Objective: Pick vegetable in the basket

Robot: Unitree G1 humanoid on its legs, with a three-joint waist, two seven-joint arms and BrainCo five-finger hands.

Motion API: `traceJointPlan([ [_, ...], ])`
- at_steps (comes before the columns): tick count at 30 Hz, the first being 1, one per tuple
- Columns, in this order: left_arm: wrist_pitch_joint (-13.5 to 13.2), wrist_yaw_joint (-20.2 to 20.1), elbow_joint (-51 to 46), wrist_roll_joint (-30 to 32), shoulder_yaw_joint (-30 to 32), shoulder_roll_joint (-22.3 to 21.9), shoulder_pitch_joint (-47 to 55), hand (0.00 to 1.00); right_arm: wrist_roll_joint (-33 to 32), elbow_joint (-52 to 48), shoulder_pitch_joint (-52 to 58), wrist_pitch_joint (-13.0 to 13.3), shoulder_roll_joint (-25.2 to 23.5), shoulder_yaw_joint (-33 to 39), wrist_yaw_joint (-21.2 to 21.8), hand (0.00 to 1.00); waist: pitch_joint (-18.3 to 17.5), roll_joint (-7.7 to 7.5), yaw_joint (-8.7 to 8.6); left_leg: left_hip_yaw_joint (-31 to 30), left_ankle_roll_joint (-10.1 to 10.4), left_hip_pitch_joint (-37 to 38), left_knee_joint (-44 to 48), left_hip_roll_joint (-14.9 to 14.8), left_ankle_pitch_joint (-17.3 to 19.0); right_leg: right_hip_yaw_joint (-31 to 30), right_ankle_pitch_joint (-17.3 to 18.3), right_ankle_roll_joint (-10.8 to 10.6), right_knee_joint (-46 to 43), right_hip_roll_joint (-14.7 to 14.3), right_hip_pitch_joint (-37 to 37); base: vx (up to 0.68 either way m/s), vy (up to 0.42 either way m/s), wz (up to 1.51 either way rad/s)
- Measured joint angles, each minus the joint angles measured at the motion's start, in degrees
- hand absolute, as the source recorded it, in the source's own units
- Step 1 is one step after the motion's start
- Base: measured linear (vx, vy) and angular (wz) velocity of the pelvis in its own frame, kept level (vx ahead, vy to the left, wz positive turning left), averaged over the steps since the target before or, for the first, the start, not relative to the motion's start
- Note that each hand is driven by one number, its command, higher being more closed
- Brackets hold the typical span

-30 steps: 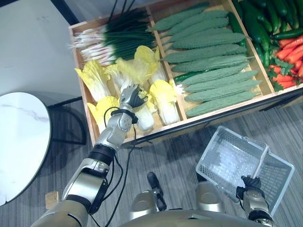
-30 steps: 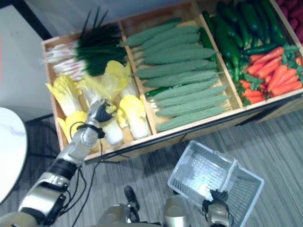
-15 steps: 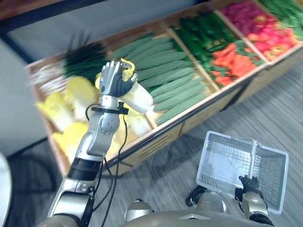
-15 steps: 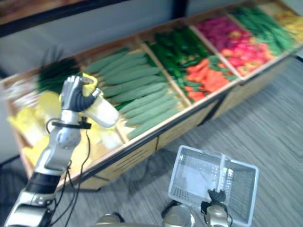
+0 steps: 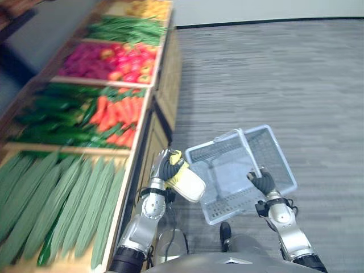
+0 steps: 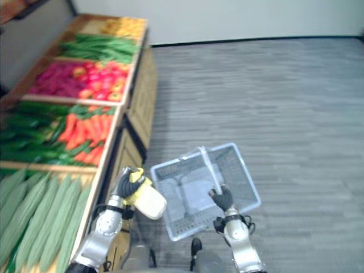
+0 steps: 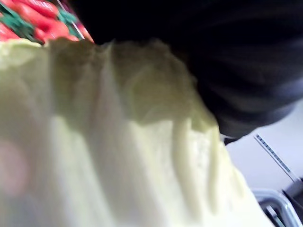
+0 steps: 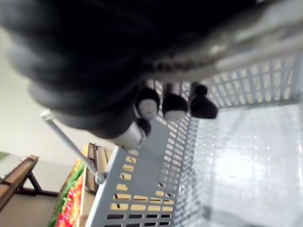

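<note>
Low in the left eye view, just left of centre, the left hand [image 5: 167, 166] has its fingers curled round a pale cabbage [image 5: 189, 184], held in the air against the left rim of the white basket [image 5: 225, 199]; I cannot tell whether they touch. At lower right, the right hand [image 5: 264, 183] is closed round the basket's handle [image 5: 248, 151].

A wooden stand [image 5: 170, 74] was set on grey floor [image 5: 273, 68]. Green gourds [image 5: 54, 199], carrots [image 5: 116, 116] and red produce [image 5: 108, 60] were laid in its compartments.
</note>
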State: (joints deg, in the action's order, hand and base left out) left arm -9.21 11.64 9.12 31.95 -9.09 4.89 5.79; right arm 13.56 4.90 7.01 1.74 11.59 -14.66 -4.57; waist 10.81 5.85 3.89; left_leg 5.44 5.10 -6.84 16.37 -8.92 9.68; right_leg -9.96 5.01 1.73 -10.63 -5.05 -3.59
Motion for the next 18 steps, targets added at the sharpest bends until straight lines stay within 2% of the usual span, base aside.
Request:
traceJointPlan([
  [2, 0.04, -0.13, 2.61, 0.15, -0.31, 0.18, -2.87, 1.0, -0.26, -2.56, 0.07, -0.01, -0.41, -2.28, 0.16, 1.0, 0.18, -0.59, -1.2, 2.9, 0.89, -0.18, 2.39, 0.22, -0.55, -0.09, 0.69, -0.26, 1.58, 2.1, 0.94, 0.32, 0.242, -0.28],
  [3, 0.18, -0.12, 4.52, 0.21, -0.27, -0.34, -4.66, 1.0, -1.67, -2.99, -0.17, -0.02, 0.05, -3.4, 0.57, 1.0, 0.98, -1.45, -1.2, 6.36, 0.96, -3.43, 9.39, 0.12, 0.07, -0.33, 0.12, -0.38, 3.53, 3.44, 3.26, 0.31, 0.28, 0.1],
  [4, 0.33, -0.11, 5.1, 0.23, -0.3, -0.57, -5.5, 1.0, -2.31, -2.89, -0.33, -0.01, 0.31, -3.93, 1.08, 1.0, 1.16, -2.11, -1.14, 7.57, 0.25, -3.93, 10.56, 0.45, 0.5, -0.55, 0.44, -0.47, 3.75, 4.14, 4.01, 0.23, 0.204, 0.02],
  [5, 0.47, -0.12, 5.45, 0.25, -0.49, -0.73, -5.52, 1.0, -3.45, -3.67, -0.19, -0.02, 0.64, -4.48, 1.93, 1.0, 0.76, -2.2, -0.84, 8.4, -1.14, -3.23, 4.89, 1.16, -0.07, -0.68, 1.22, -0.74, 3.53, 4.65, 4.72, 0.22, 0.136, -0.13],
  [6, 0.54, -0.11, 5.49, 0.31, -0.56, -0.83, -5.57, 1.0, -4.29, -5.57, 0.3, -0.01, 0.87, -4.84, 2.48, 1.0, 0.42, -1.88, -0.72, 9.7, -3.18, -2.21, -0.57, 1.86, -3.18, -0.62, 3.88, -1.39, 1.79, 4.48, 4.85, 0.25, 0.125, -0.26],
  [7, 1.38, -0.09, 6.37, 0.5, -0.56, -0.29, -5.67, 0.0, -6.48, -6.02, 0.85, 0.02, 0.38, -5.78, 4.43, 1.0, -0.05, -3.79, -0.46, 11.37, -4.85, -0.32, -0.91, 2.81, -2.5, -1.4, 7.18, -2.43, -3.11, 5.51, 3.59, 0.39, 0.14, -0.16],
  [8, 2.06, -0.07, 7.73, 1.01, -1.25, 0.61, -7.18, 0.0, -10.23, -7.28, 2.15, 0.56, 0.71, -8.31, 7.04, 1.0, -1.09, -5.7, -0.65, 11.75, -4.84, 2.13, -3.44, 4.95, -1.33, -0.61, 9.97, -8.0, -14.26, 6.37, -0.51, 0.39, 0.128, -0.15],
  [9, 3.0, 0.02, 8.78, 1.25, -1.66, 1.77, -9.0, 0.0, -13.05, -7.29, 2.09, 0.56, 0.55, -10.08, 9.11, 1.0, -0.68, -6.47, -1.2, 11.96, -5.56, 5.1, -4.73, 5.63, -0.73, 1.15, 8.24, -15.45, -27.87, 7.15, -5.82, 0.4, 0.103, 0.04],
  [10, 3.32, 0.06, 9.11, 1.24, -2.05, 2.36, -9.66, 0.0, -13.9, -7.28, 2.1, 0.55, 0.61, -10.44, 9.62, 1.0, -0.44, -6.73, -1.45, 11.79, -5.81, 6.44, -5.01, 5.86, -0.63, 1.9, 6.4, -15.83, -33.28, 7.5, -7.92, 0.35, 0.067, 0.23],
  [11, 3.99, 0.36, 10.07, 1.23, -3.11, 3.46, -11.11, 0.0, -16.49, -7.27, 2.43, 0.55, 0.68, -11.45, 11.26, 1.0, -0.2, -7.3, -2.86, 10.83, -6.19, 9.01, -5.29, 6.16, 0.15, 4.39, 6.46, -15.62, -40.99, 8.42, -10.48, 0.32, 0.017, 0.51],
  [12, 4.28, 0.76, 10.81, 1.22, -3.31, 4.02, -12.19, 0.0, -18.62, -7.3, 2.45, 0.55, 0.81, -11.95, 12.34, 1.0, -0.22, -7.4, -3.87, 9.5, -6.39, 10.62, -5.5, 6.14, 0.44, 6.79, 7.67, -13.4, -43.5, 9.66, -11.82, 0.35, -0.04, 0.69],
  [13, 4.47, 1.38, 10.82, 1.21, -3.31, 4.25, -13.26, 0.0, -20.27, -7.45, 2.4, 0.62, 0.77, -12.05, 13.33, 1.0, -0.21, -7.4, -4.59, 8.55, -6.39, 11.42, -5.84, 5.97, 0.44, 8.71, 8.71, -11.41, -43.02, 11.02, -13.26, 0.28, -0.064, 0.56],
  [14, 4.51, 1.72, 10.82, 1.19, -3.33, 4.24, -14.13, 0.0, -21.2, -7.61, 2.38, 0.9, 0.87, -12.07, 13.64, 1.0, -0.2, -7.41, -4.62, 7.65, -6.38, 11.84, -6.29, 5.74, 0.44, 9.77, 9.32, -10.2, -41.91, 11.71, -14.12, 0.39, -0.175, 0.57],
  [15, 4.54, 2.47, 10.84, 1.06, -4.34, 4.17, -15.78, 0.0, -23.1, -8.18, 2.24, 1.17, 1.24, -12.11, 14.05, 1.0, -0.03, -7.05, -4.68, 5.87, -6.07, 12.02, -6.85, 4.87, 0.57, 11.29, 10.48, -8.16, -37.64, 12.59, -15.33, 0.37, -0.25, 0.65],
  [17, 4.54, 3.03, 11.26, 0.3, -5.07, 3.76, -17.99, 0.0, -25.49, -8.52, 1.54, 1.51, 1.18, -12.66, 14.46, 1.0, 0.14, -6.77, -4.68, 3.15, -5.38, 11.82, -7.08, 3.22, 0.7, 10.96, 10.2, -6.97, -26.21, 13.24, -15.86, 0.29, -0.259, 0.69],
  [18, 4.49, 3.54, 12.02, 0.06, -5.51, 3.38, -18.99, 0.0, -26.04, -8.52, 1.49, 1.62, 1.16, -12.6, 14.46, 1.0, 0.16, -6.54, -4.58, 1.96, -4.24, 11.68, -7.08, 2.38, 0.98, 9.45, 8.31, -6.59, -19.57, 13.3, -15.59, 0.32, -0.36, 1.02],
])
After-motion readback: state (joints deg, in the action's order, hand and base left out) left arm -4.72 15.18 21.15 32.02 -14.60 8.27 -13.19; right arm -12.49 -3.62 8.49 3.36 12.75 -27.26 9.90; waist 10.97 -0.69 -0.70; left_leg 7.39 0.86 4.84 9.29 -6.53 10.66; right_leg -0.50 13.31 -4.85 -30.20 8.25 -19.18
